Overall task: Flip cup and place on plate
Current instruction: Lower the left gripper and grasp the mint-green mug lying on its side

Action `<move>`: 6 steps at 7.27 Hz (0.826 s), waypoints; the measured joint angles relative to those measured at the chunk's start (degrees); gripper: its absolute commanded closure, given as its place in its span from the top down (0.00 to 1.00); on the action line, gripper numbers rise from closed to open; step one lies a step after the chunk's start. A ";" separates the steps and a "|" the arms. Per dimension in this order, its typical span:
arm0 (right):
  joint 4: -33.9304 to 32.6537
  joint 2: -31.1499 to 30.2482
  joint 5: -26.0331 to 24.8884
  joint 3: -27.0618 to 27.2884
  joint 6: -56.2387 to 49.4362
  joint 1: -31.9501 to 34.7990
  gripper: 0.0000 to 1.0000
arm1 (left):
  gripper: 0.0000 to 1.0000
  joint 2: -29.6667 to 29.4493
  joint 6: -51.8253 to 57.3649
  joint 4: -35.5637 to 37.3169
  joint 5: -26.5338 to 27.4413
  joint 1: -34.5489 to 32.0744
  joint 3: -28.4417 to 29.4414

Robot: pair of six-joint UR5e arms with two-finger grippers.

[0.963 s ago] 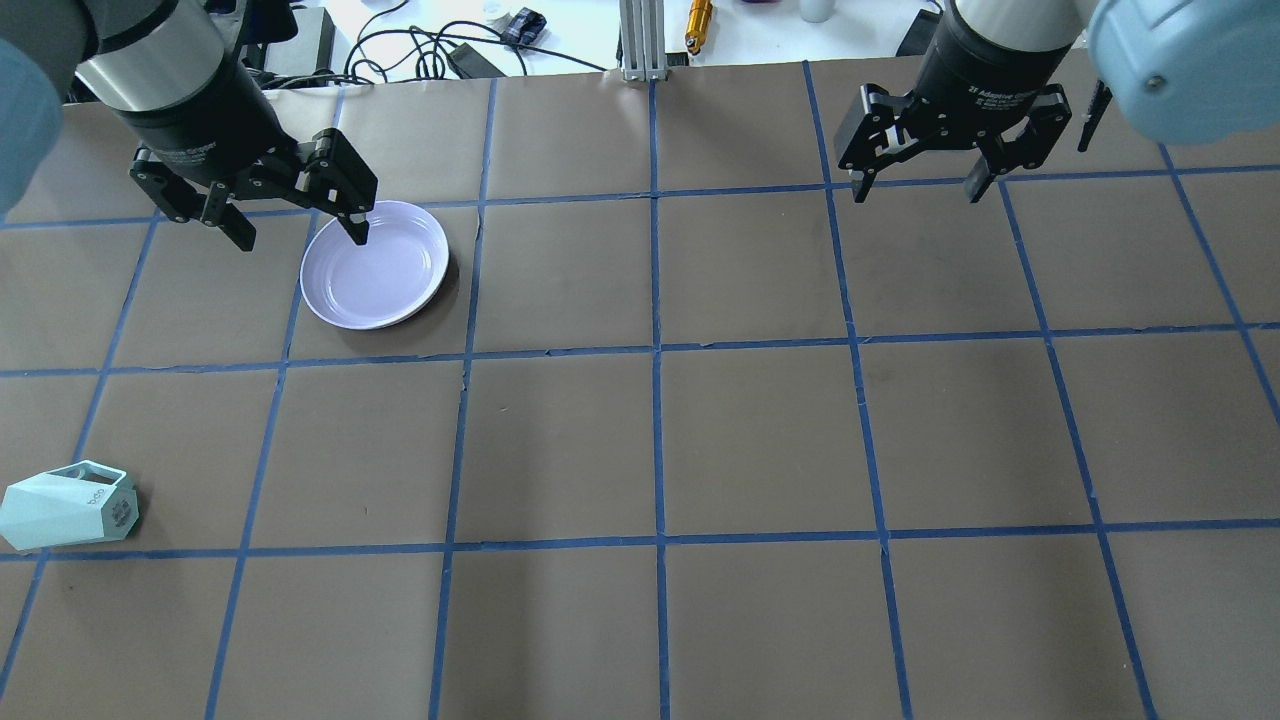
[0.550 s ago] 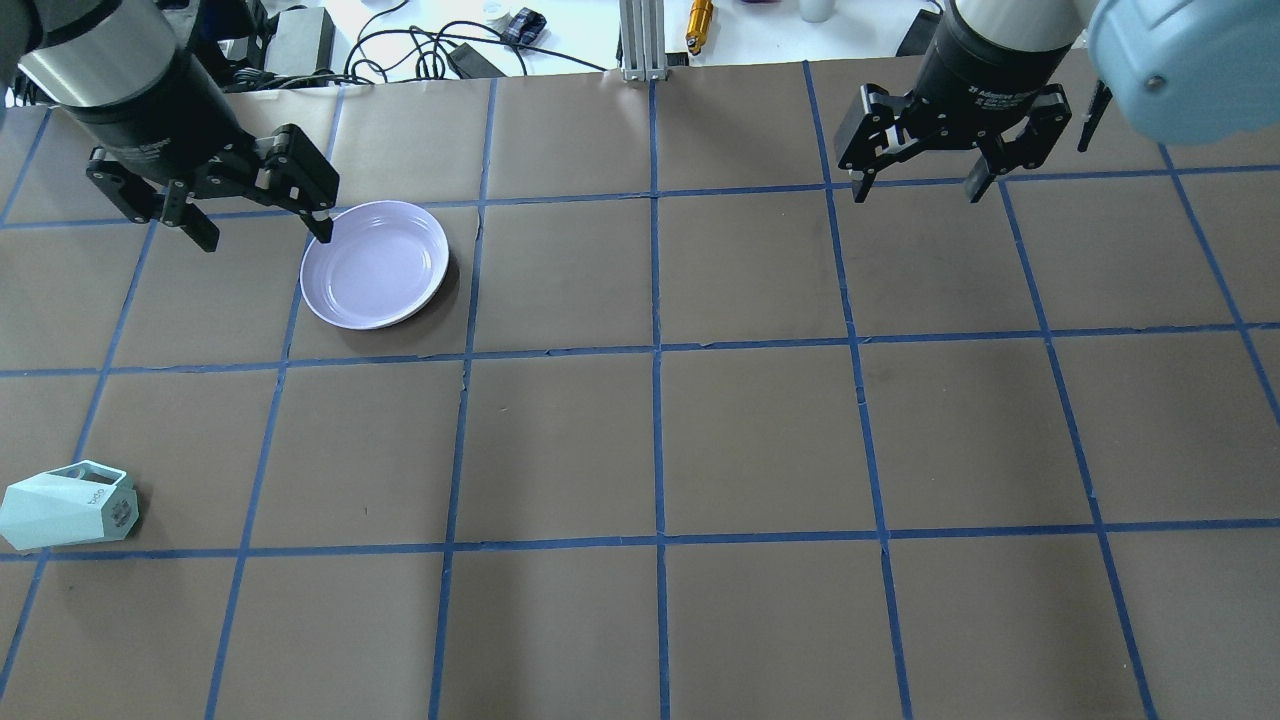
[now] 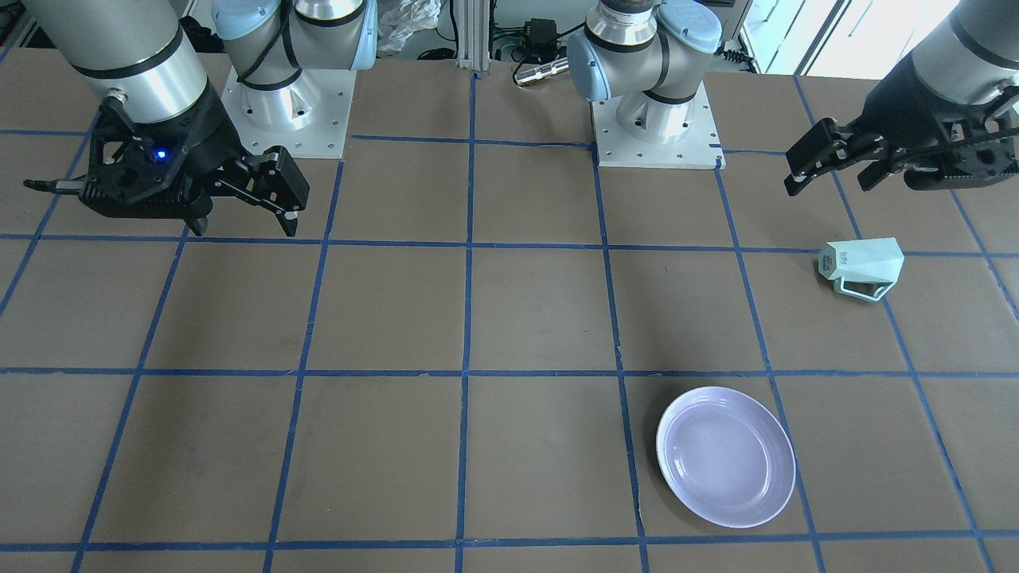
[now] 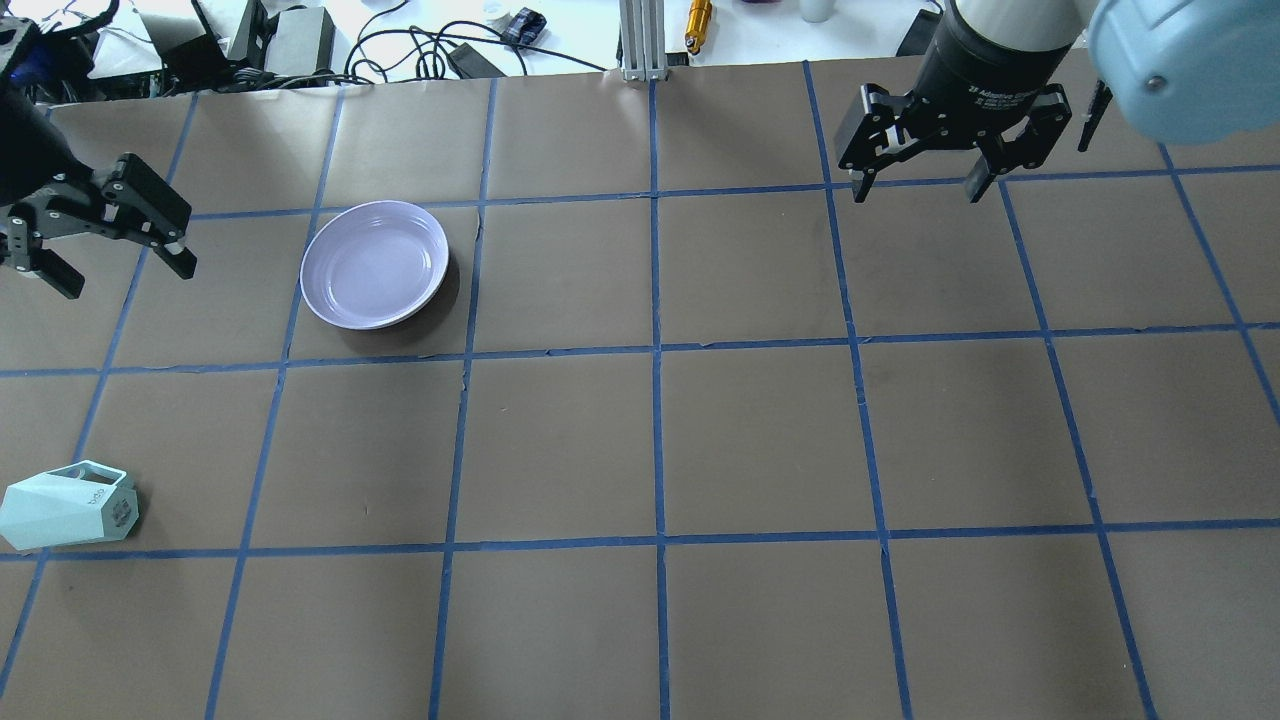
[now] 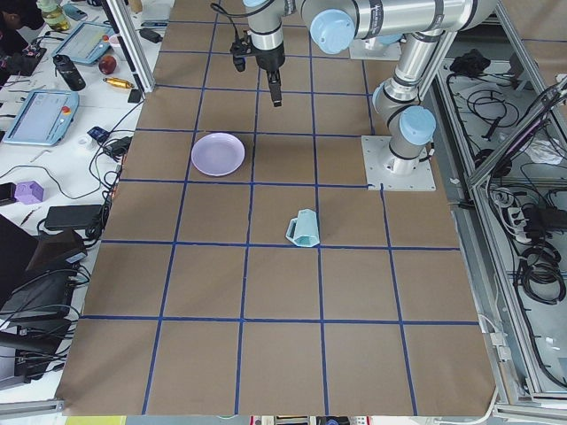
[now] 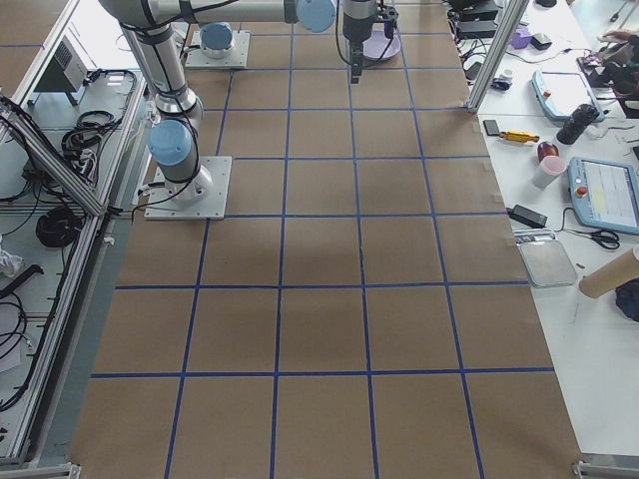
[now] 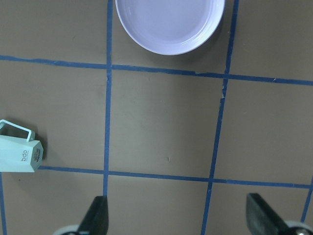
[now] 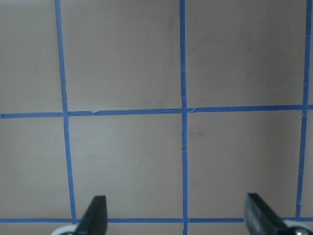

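Note:
The mint-green cup (image 4: pixel 68 505) lies on its side near the table's left edge, base with lettering facing right; it also shows in the front view (image 3: pixel 861 267) and the left wrist view (image 7: pixel 18 154). The lavender plate (image 4: pixel 375 263) sits empty, farther from the robot and to the cup's right; it shows in the front view (image 3: pixel 725 456) and the left wrist view (image 7: pixel 170 22). My left gripper (image 4: pixel 120 275) is open and empty, in the air left of the plate and beyond the cup. My right gripper (image 4: pixel 918 190) is open and empty over the far right of the table.
Blue tape grids the brown table. An aluminium post (image 4: pixel 640 40), cables and small devices lie past the far edge. The two arm bases (image 3: pixel 657 127) stand at the robot's side.
My left gripper has moved left, from over the plate's left rim to near the table's left edge, still open. The right arm, cup and plate have not moved.

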 measured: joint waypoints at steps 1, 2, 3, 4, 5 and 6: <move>0.02 0.00 0.00 0.00 0.00 0.00 1.00 | 1.00 -0.29 2.88 -0.71 -0.08 3.34 -0.21; 0.01 0.00 0.00 0.00 0.00 0.00 1.00 | 1.00 -0.91 6.02 -1.27 -0.19 6.99 -0.37; 0.00 0.00 -0.02 0.00 0.00 0.00 1.00 | 1.00 -1.52 9.51 -1.73 -0.32 10.39 -0.60; 0.01 0.00 -0.04 0.00 0.00 0.00 1.00 | 1.00 -2.18 13.32 -1.91 -0.47 13.53 -1.10; 0.03 0.00 -0.02 0.00 0.00 0.00 1.00 | 1.00 -3.01 17.46 -1.83 -0.64 16.88 -1.96; 0.03 0.00 -0.01 0.00 0.00 0.00 1.00 | 1.00 -3.99 21.58 -1.60 -0.77 20.23 -2.81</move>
